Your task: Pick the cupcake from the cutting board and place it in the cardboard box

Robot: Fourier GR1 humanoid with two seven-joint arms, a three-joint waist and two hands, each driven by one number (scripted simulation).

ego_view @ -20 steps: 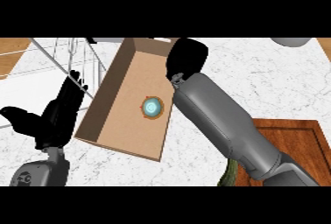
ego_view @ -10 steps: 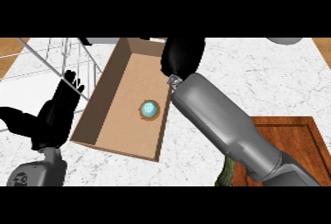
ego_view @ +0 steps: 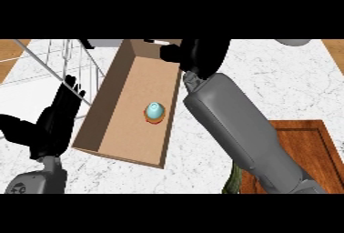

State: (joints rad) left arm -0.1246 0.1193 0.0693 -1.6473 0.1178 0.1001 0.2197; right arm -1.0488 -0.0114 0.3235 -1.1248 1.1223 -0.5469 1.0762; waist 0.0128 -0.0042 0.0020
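The cupcake (ego_view: 155,112), pale blue on top with an orange base, sits on the floor of the open cardboard box (ego_view: 118,86), near the middle. My right hand (ego_view: 201,53) is over the box's far right corner, well beyond the cupcake, holding nothing; how its fingers stand is hidden. My left hand (ego_view: 53,125) rests open at the box's left side, fingers straight and pointing up. The wooden cutting board (ego_view: 306,136) lies at the lower right, partly covered by my right forearm (ego_view: 235,132).
A wire rack (ego_view: 70,68) stands left of the box, behind my left hand. A green object (ego_view: 232,182) pokes out beside the cutting board under my right forearm. Marble counter (ego_view: 282,86) spreads right of the box. Wooden edges show at the top corners.
My right hand has stayed at the box's far right corner. The cupcake stays in the box. The view has shifted slightly; my left hand holds its place.
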